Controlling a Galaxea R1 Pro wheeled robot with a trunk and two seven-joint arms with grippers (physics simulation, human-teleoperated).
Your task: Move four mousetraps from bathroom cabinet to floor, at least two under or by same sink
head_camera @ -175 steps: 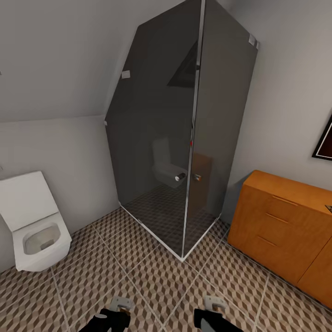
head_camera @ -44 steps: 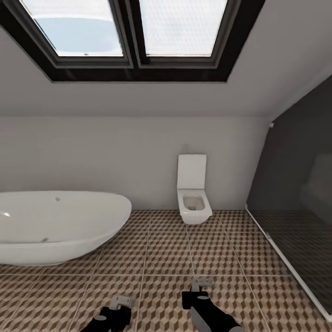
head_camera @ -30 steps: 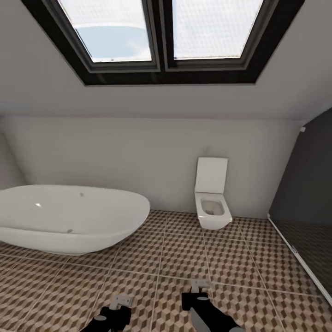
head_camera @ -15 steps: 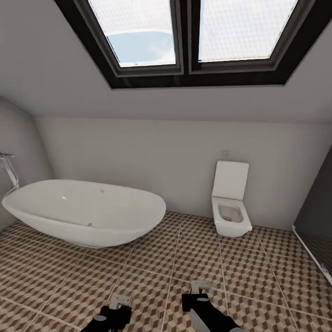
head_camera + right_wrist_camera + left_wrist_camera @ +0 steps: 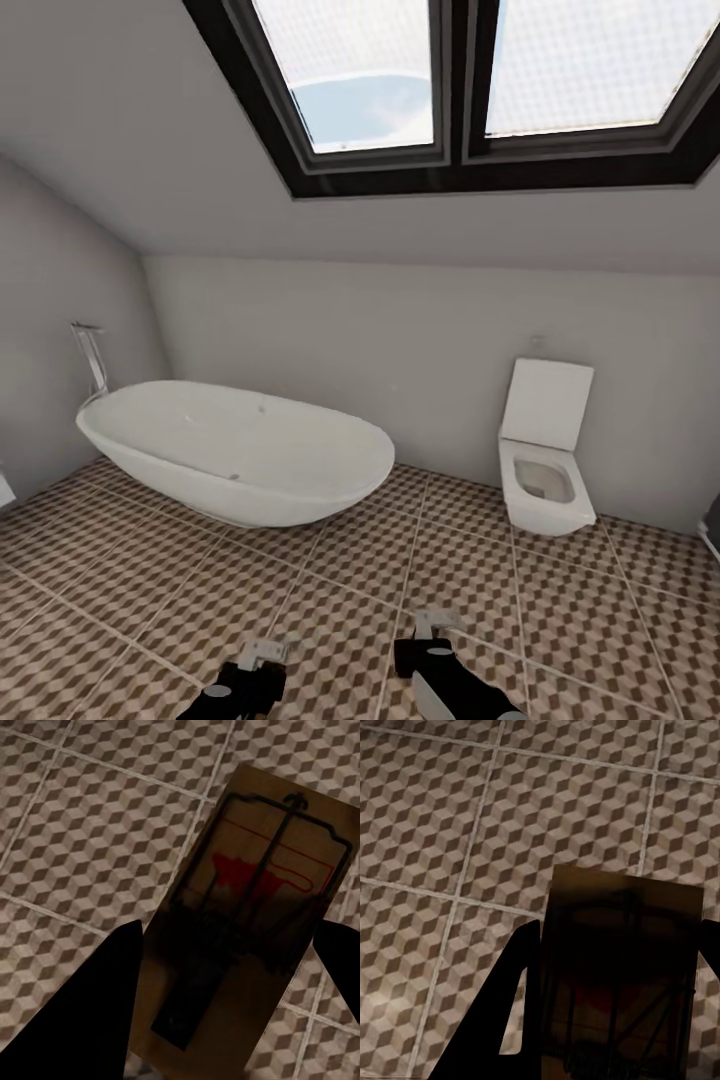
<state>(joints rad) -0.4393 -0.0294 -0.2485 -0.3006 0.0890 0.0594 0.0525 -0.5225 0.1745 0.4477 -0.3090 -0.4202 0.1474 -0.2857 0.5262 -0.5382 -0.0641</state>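
In the left wrist view a tan mousetrap (image 5: 619, 967) lies in shadow between the two dark fingers (image 5: 502, 1020) of my left gripper (image 5: 619, 930), which is shut on it above the cube-patterned bathroom floor (image 5: 450, 810). A second mousetrap (image 5: 255, 922), with a dark wire frame and a red mark, sits in my right gripper (image 5: 232, 930), also shut on it over the floor (image 5: 97, 810). Both grippers hang low at the bottom of the head view, left (image 5: 262, 655) and right (image 5: 437, 625). The cabinet and the other mousetraps are out of view.
A white oval bathtub (image 5: 240, 450) stands at the left with a chrome tap (image 5: 92, 355) behind it. A white toilet (image 5: 545, 470) hangs on the far wall at the right. Skylight windows (image 5: 470, 80) sit in the sloped ceiling. Tiled floor (image 5: 350, 560) stretches ahead.
The camera has kept turning left: the cabinet and the shower enclosure have left the picture, and the bathtub and toilet have slid rightwards. Both arms keep their pose.
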